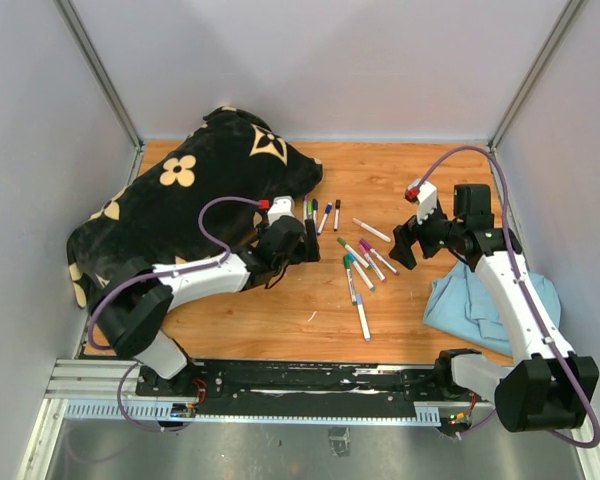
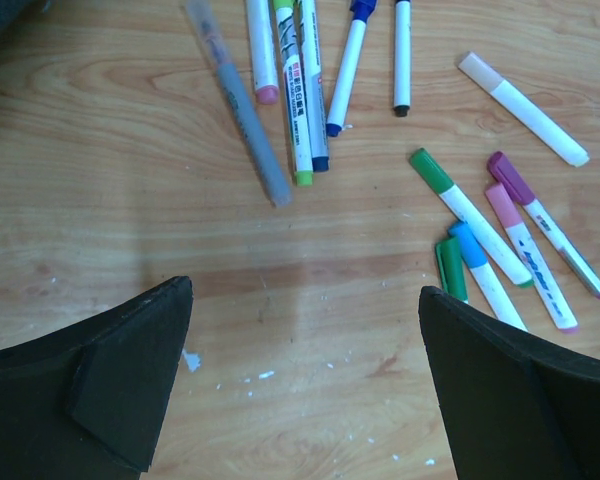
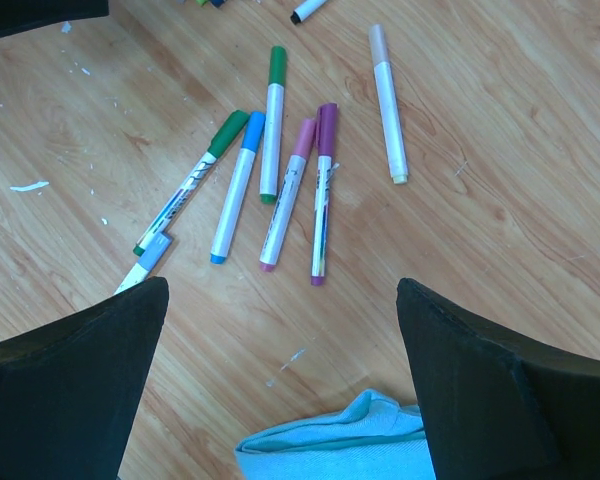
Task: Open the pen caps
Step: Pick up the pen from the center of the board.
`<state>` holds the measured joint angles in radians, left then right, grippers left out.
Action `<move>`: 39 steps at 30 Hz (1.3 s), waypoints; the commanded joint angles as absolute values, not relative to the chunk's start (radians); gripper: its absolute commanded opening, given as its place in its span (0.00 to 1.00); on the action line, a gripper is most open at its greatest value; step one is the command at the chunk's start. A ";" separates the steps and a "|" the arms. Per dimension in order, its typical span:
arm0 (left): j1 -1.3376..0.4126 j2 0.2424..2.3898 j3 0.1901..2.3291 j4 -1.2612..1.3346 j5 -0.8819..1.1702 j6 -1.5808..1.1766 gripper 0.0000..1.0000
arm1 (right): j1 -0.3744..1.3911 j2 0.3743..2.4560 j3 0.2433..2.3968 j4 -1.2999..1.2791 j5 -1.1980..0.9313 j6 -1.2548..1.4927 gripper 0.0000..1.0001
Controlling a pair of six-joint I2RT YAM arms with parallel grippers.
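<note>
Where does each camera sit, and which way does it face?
Top external: above and behind the bases, looking down on the table; both arms, the left gripper and right gripper show.
Left wrist: on the left arm, facing down at markers; its open fingers frame the bottom.
Right wrist: on the right arm, facing down at markers and a blue cloth; its open fingers show.
Shared: both wrist views show the purple cap among the same markers.

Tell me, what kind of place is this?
Likely a robot test cell: plain walls box in a wooden table, a left arm and right arm sit on a rail at its edge, markers lie scattered.
</note>
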<state>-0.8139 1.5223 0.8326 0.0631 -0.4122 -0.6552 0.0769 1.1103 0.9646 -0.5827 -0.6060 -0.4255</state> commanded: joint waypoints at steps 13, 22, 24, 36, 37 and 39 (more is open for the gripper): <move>-0.761 1.843 1.152 -0.152 -0.499 -0.619 0.88 | 0.099 1.213 0.984 -0.603 -0.480 -0.456 0.98; -0.679 1.924 1.243 -0.152 -0.465 -0.625 0.58 | 0.124 1.239 0.994 -0.613 -0.475 -0.462 0.98; -0.674 1.932 1.256 -0.152 -0.470 -0.626 0.56 | 0.126 1.242 0.994 -0.614 -0.473 -0.463 0.98; -0.673 2.032 1.365 -0.246 -0.481 -0.611 0.35 | 0.138 1.248 0.994 -0.615 -0.459 -0.470 0.98; -0.673 2.030 1.363 -0.249 -0.481 -0.610 0.35 | 0.139 1.249 0.994 -0.613 -0.459 -0.469 0.98; -0.673 2.025 1.354 -0.252 -0.474 -0.609 0.36 | 0.140 1.250 0.994 -0.614 -0.458 -0.471 0.98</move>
<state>-0.6708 2.0277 1.3437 -0.2211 -0.4591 -0.6136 0.1242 1.2423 0.9676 -0.6033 -0.4694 -0.4511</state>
